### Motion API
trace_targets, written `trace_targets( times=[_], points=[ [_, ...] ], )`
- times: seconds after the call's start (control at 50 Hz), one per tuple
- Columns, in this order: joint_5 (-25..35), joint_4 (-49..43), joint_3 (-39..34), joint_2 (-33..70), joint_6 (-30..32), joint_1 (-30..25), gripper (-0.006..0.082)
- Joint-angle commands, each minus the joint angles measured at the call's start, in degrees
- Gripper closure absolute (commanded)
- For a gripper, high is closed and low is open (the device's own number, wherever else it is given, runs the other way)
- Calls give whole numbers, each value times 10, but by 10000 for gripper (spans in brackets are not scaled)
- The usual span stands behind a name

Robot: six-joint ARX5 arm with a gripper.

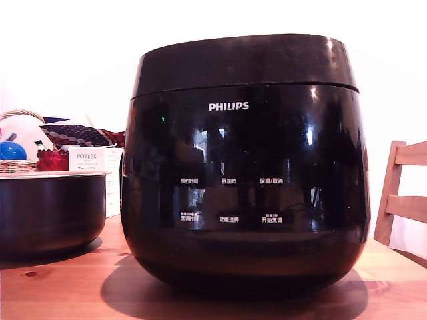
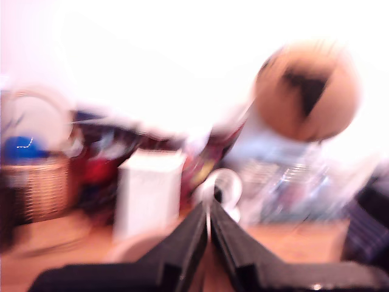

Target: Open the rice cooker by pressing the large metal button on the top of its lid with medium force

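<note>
The rice cooker (image 1: pixel 243 193) filled most of the exterior view, standing upright on the wooden worktop (image 1: pixel 60 287) with its logo and labels facing the camera. Its lid (image 1: pixel 243 63) sat shut and level on the body, the seam running even all round, so the pressing was judged not yet done. The button on top lay above that low camera's sight and could not be seen.

At the exterior view's left a smaller dark pot (image 1: pixel 50 210) with a pale rim stood just beside the cooker, apart from it, and behind that a white box (image 1: pixel 90 160) and a wicker basket (image 1: pixel 20 140). A chair back (image 1: pixel 400 193) showed at the right.

The gripper (image 2: pixel 208 222) appeared only in the blurred wrist view, its jaws pressed together, holding nothing: a closed tip probably suited pushing a button. The cooker was not visible from the wrist.
</note>
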Motion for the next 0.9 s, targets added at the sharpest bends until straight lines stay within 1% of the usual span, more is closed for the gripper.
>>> trace_targets(
  times=[0.0,0.02,0.1,0.12,0.16,0.18,0.24,0.3,0.5,0.72,0.74,0.78,0.8,0.86,0.88],
  points=[
    [19,23,4,-5,-61,1,791],
    [30,30,4,-5,-97,1,791],
    [74,37,12,-5,-102,1,791],
    [88,36,15,-5,-143,1,791],
    [115,33,21,-5,-143,0,791],
    [131,31,24,-5,-162,0,791],
    [169,25,35,-2,-171,-9,791],
    [179,23,47,6,-177,-27,791],
    [209,20,92,57,-176,-101,791],
    [229,23,142,167,-167,-169,791],
    [228,22,147,177,-145,-176,791],
    [228,23,157,206,-143,-188,791],
    [228,25,163,220,-117,-194,790],
    [228,41,177,260,-114,-214,791],
    [227,46,181,272,-76,-219,790]
  ],
)
